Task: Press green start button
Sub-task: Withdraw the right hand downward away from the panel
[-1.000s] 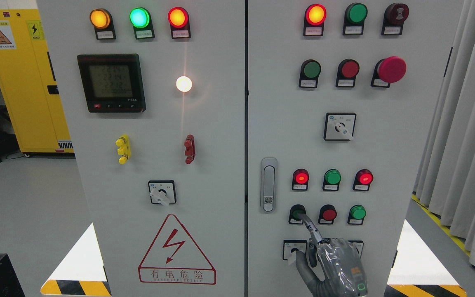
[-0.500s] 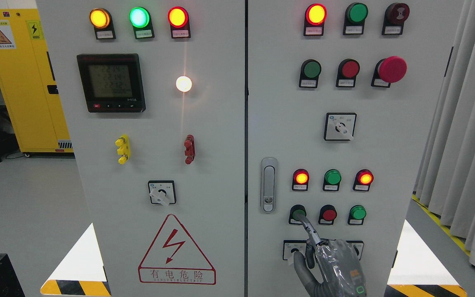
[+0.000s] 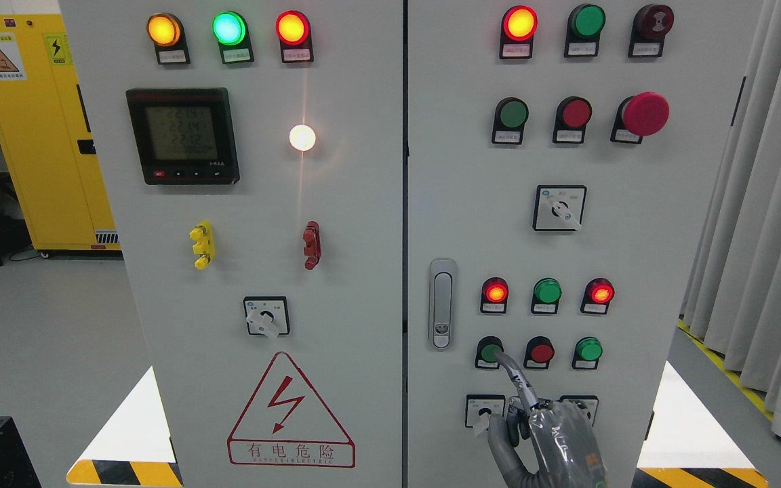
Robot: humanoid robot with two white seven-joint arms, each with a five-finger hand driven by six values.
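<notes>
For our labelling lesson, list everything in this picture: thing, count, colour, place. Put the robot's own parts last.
Cabinet: one, grey, two doors, centre.
Lit lamps, left door: orange, green, red, top; white, below.
Meter: one, black, left door.
Emergency button: one, red, upper right.
Green start button: one, lower right door.
Door handle: one, silver, right door.
Warning triangle: one, red, lower left door.
Yellow cabinet: one, far left.
Curtain: grey, right.
Right hand: one, grey, index finger extended to the green start button.
</notes>
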